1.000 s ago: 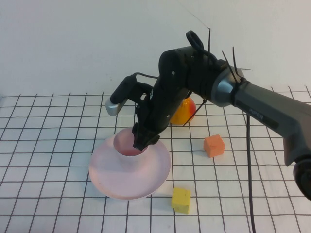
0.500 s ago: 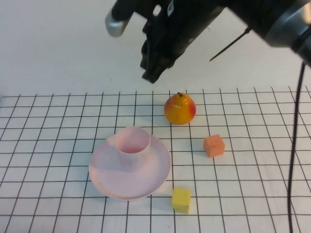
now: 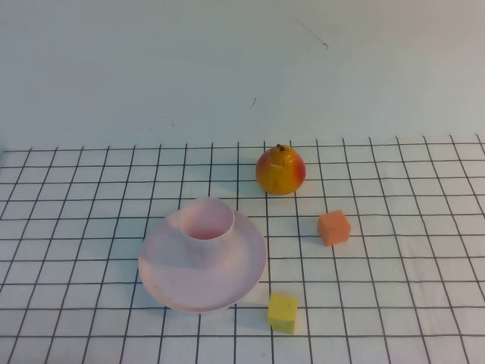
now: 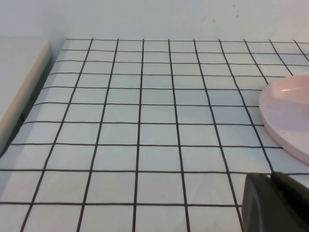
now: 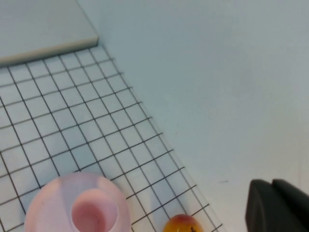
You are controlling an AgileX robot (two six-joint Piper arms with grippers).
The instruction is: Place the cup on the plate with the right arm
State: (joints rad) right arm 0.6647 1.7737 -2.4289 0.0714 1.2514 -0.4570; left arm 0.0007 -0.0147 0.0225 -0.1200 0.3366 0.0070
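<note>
The pale pink cup [image 3: 208, 220] stands upright on the far part of the pale pink plate [image 3: 182, 277], left of the table's middle. Both also show in the right wrist view, the cup [image 5: 94, 212] on the plate [image 5: 46, 200], seen from high above. The right gripper [image 5: 271, 183] is shut and empty, high above the table and out of the high view. The left gripper [image 4: 270, 176] is shut and empty, low over the grid cloth to the left of the plate's rim [image 4: 282, 113], also out of the high view.
A yellow-red pear [image 3: 280, 170] stands behind the plate, also in the right wrist view [image 5: 182, 224]. An orange cube [image 3: 333, 227] lies right of the plate and a yellow cube [image 3: 282, 312] at its front right. A pale board [image 5: 38, 29] lies at the table's far left.
The right arm let go of the cup on the plate, rose and withdrew out of the high view. The cup stays on the plate.
</note>
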